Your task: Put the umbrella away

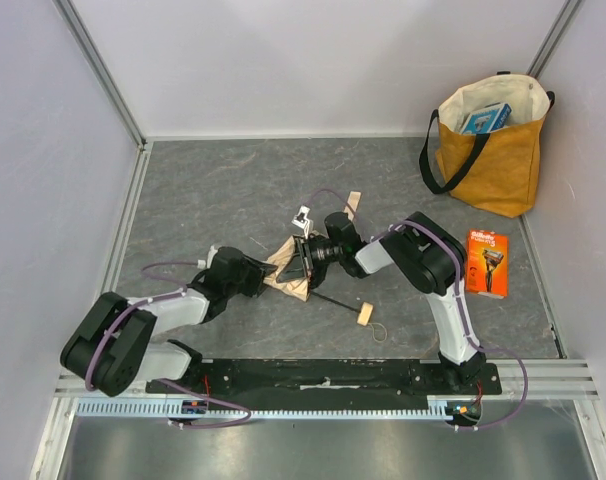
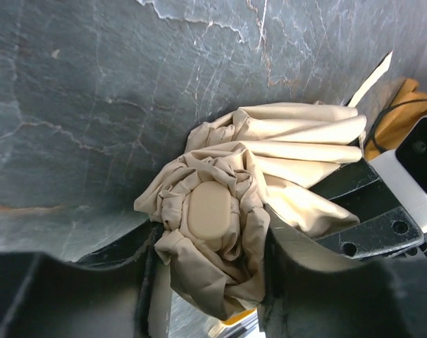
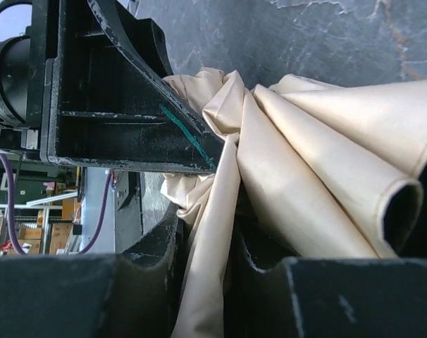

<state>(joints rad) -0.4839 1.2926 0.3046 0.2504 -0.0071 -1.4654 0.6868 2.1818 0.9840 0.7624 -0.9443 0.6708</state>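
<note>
Your umbrella (image 1: 291,268) is lying on the grey tabletop (image 1: 213,190), roughly in the middle, just ahead of both arms. Its pale cream fabric is sitting bunched and folded between the two tools. Its thin black shaft (image 1: 333,301) is running out toward the near right and ending in the light wooden knob handle (image 1: 365,314). The cord loop (image 1: 381,331) is lying beside the knob on the tabletop.

Your left tool (image 2: 208,248) is gripping the umbrella at its top end. In the left wrist view the crumpled fabric around the oval beige cap (image 2: 210,210) is filling the gap, and both fingers (image 2: 72,299) are pressing against it. Your right tool (image 3: 205,236) is pinching a fold of the fabric from the opposite side, its jaws standing narrowly apart with cloth squeezed between them. The other pleats are fanning out to the right of it. The two tools are sitting very near each other, and the left tool's black frame is showing in the upper left of the right wrist view.

The mustard-yellow tote bag (image 1: 498,165) is standing upright in the far right corner, well apart from the umbrella, with a blue box (image 1: 485,118) poking out of it. An orange razor pack (image 1: 487,263) is lying flat just in front of the bag, beside your right arm.
</note>
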